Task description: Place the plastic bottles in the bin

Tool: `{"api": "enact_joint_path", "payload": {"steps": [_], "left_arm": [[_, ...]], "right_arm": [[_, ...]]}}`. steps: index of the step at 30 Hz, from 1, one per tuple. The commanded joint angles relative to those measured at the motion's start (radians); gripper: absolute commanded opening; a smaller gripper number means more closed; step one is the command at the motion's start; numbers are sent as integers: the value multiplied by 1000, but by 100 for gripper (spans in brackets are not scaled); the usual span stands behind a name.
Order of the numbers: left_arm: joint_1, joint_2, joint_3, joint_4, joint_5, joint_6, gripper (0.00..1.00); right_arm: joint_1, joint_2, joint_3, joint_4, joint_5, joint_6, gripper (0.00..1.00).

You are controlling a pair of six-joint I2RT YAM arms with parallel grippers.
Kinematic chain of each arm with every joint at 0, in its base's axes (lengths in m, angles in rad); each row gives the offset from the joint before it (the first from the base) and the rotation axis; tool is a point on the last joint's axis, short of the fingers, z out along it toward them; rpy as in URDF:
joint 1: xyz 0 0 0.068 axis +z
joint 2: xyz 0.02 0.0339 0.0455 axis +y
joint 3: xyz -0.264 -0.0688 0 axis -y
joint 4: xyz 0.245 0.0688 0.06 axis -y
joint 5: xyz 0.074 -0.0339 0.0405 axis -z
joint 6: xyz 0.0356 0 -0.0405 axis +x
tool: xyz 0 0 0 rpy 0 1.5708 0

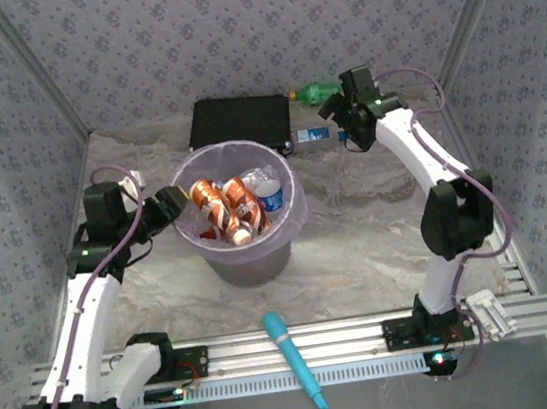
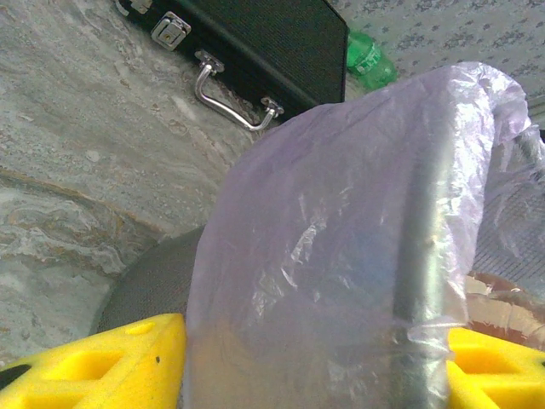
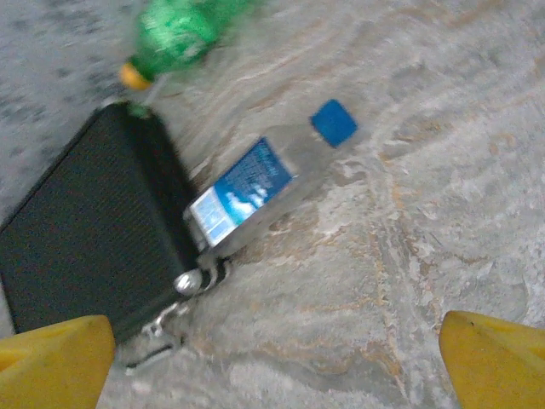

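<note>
— What of the walls (image 1: 230, 29)?
— Papered in pale lilac-grey with small flower sprigs. Close in right behind the right gripper (image 1: 338, 123) and well outward of the left gripper (image 1: 183, 198). Meet at slanting metal struts (image 1: 34, 70).
— And the tabletop (image 1: 358, 234)?
— Marbled beige and grey, veined, spreading beneath both grippers. Ends well nearward of them at ribbed aluminium rails (image 1: 352, 340).
— Light?
— Soft and even, with only faint shadows.

No legible text on labels.
</note>
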Motion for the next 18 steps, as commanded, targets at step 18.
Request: {"api": "enact_joint_path", "payload": {"steps": [18], "left_arm": [[5, 35, 9, -21, -25, -26, 61]], "right_arm": [[32, 531, 401, 0, 53, 407, 96]]}}
